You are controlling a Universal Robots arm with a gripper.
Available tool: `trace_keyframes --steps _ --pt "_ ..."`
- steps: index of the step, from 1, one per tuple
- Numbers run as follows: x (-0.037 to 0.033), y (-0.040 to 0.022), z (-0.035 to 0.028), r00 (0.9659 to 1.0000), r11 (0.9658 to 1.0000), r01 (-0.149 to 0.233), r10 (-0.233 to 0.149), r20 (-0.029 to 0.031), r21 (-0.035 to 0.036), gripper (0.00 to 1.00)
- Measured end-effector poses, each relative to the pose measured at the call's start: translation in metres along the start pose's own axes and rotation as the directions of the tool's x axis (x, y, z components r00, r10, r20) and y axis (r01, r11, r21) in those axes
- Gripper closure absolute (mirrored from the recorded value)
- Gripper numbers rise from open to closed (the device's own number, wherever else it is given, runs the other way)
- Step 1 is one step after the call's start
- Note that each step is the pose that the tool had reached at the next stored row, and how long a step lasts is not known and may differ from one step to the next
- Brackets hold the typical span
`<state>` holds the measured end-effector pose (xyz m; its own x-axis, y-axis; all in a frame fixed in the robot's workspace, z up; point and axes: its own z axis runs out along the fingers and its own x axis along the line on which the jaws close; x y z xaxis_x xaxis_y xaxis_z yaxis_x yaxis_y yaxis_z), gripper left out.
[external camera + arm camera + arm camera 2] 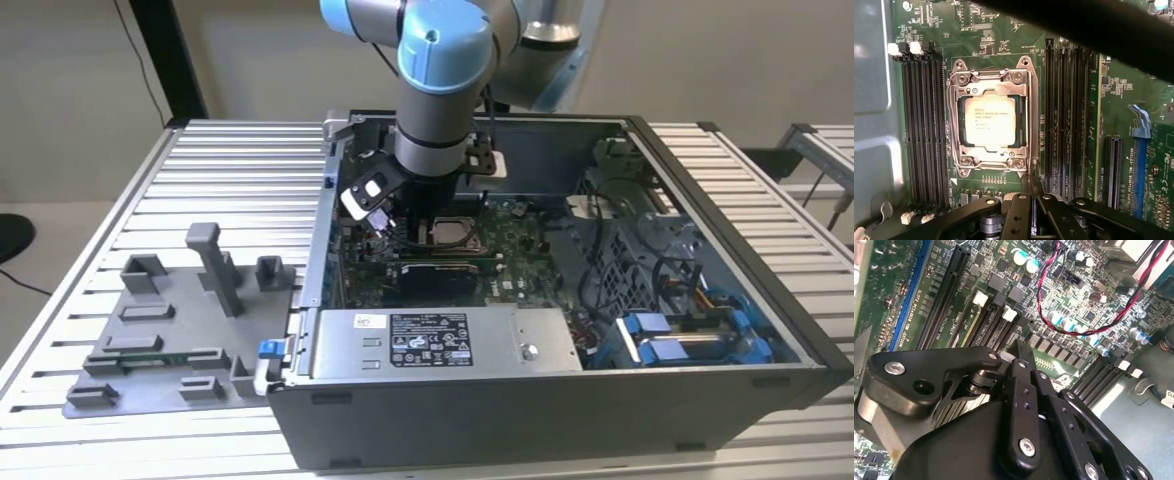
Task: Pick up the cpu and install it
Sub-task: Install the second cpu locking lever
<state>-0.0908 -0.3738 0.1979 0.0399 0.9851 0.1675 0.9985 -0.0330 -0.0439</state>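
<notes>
The cpu (pixel 990 121), its pale metal top facing up, is seen lying flat inside the metal-framed socket (pixel 991 120) of the green motherboard (pixel 1124 107) in the first wrist view, with banks of black memory slots (pixel 924 125) running along both sides of the socket. Nothing is touching the chip. The gripper (pixel 1030 186) is seen in that view near the socket's edge, its dark fingers (pixel 1026 182) drawn together with nothing held between them; in the second wrist view the gripper (pixel 1021 351) is shown the same way, its fingers closed together above the board, with a red-and-black wire (pixel 1054 290) looped across the components beyond. In the exterior view the arm (pixel 441 90), grey with a pale blue joint, is shown reaching down into the open computer case (pixel 561 410), with the socket (pixel 447 232) visible just below its wrist. A grey power supply (pixel 441 340) is fitted along the case's near edge, and blue drive brackets (pixel 681 335) sit toward the exterior view's right. Outside the case, toward the exterior view's left, a grey fixture tray (pixel 167 340) with upright blocks is set on the ribbed aluminium table (pixel 107 190).
</notes>
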Motion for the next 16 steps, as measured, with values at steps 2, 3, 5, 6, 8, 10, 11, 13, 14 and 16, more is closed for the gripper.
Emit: trace_keyframes --steps 2,3,5,6,8,10,11,13,14,16 --pt "-0.0001 0.0000 0.0004 1.0000 1.0000 0.000 0.000 -0.0001 0.0004 1.00" --pt "-0.0001 0.0000 0.0006 1.0000 1.0000 0.000 0.000 0.0000 0.0007 1.00" --pt "-0.0002 0.0001 0.0011 1.0000 1.0000 0.000 0.000 0.0001 0.0014 1.00" --pt "-0.0002 0.0001 0.0012 1.0000 1.0000 0.000 0.000 0.0002 0.0016 1.00" --pt "-0.0003 0.0001 0.0016 1.0000 1.0000 0.000 0.000 0.0002 0.0020 1.00" --pt "-0.0003 0.0001 0.0019 1.0000 1.0000 0.000 0.000 0.0000 0.0024 1.00" --pt "-0.0003 0.0001 0.0020 1.0000 1.0000 0.000 0.000 0.0001 0.0026 1.00" --pt "-0.0004 0.0001 0.0020 1.0000 1.0000 0.000 0.000 0.0002 0.0031 1.00" --pt "-0.0004 0.0001 0.0021 1.0000 1.0000 0.000 0.000 0.0001 0.0034 1.00" --pt "-0.0003 0.0001 0.0021 1.0000 1.0000 -0.001 0.001 0.0000 0.0040 1.00"
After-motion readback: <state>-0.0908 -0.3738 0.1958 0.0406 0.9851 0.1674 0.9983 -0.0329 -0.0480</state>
